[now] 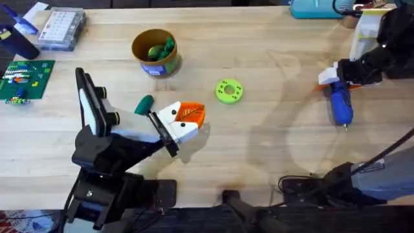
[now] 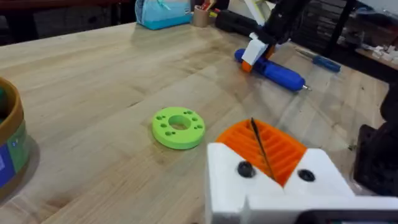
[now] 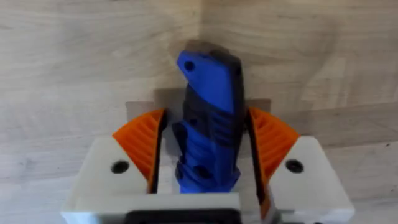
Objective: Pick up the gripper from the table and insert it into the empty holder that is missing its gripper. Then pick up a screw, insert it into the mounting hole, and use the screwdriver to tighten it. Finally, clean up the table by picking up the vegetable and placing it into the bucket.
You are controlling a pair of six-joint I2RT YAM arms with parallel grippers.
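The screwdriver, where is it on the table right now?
In the overhead view the screwdriver lies on the table's right side, between the fingers of the right gripper, well right of the lime-green disc.

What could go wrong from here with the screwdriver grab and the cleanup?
1. The right gripper straddles the blue pen-shaped screwdriver near its rear end; lifted from there, it may tilt bit-down.
2. The left gripper, pads together, sits beside the small dark green toy vegetable and could nudge it away from the mustard-yellow bucket.
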